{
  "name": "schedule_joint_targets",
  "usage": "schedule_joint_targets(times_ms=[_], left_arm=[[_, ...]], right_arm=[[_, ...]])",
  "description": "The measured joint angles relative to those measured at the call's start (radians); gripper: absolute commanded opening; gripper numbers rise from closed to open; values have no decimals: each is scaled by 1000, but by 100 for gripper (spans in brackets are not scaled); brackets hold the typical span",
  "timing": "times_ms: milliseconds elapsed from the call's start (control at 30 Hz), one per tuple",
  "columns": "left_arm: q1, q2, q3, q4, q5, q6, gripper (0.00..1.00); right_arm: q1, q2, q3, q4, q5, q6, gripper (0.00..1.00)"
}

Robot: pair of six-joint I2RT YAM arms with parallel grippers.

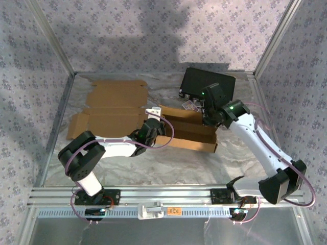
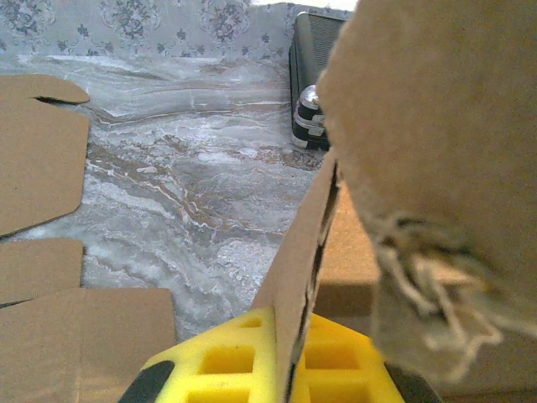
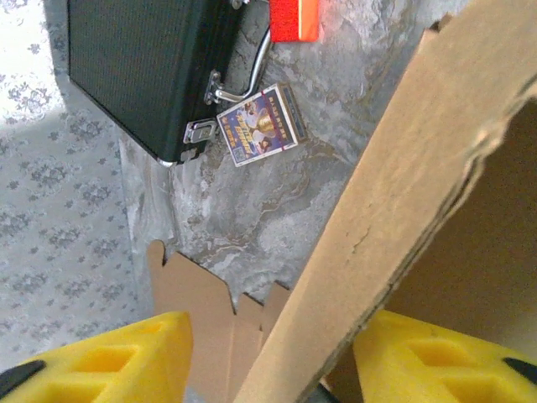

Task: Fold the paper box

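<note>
My left end effector is pressed together on one upright wall of the box, which stretches away from it toward my right end effector. That one straddles another wall, its pads spread with a gap on one side. If it closes off-centre, I judge the thin wall could buckle or tear at its ragged, fibrous edge. The cardboard is brown, matte and creased. The table below is glossy, marbled and wrinkled.
</note>
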Motion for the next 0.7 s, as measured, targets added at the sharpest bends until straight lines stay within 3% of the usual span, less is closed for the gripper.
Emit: schedule_joint_targets(times_ms=[167, 433, 700], left_arm=[[0, 0, 1, 0, -3, 0, 5], [0, 0, 2, -4, -2, 3, 10], [-2, -25, 1, -66, 8, -5, 32]], right_arm=[[-13, 13, -1, 18, -40, 33, 21], [-43, 6, -41, 54, -76, 61, 2], [-44, -32, -97, 102, -81, 82, 0]])
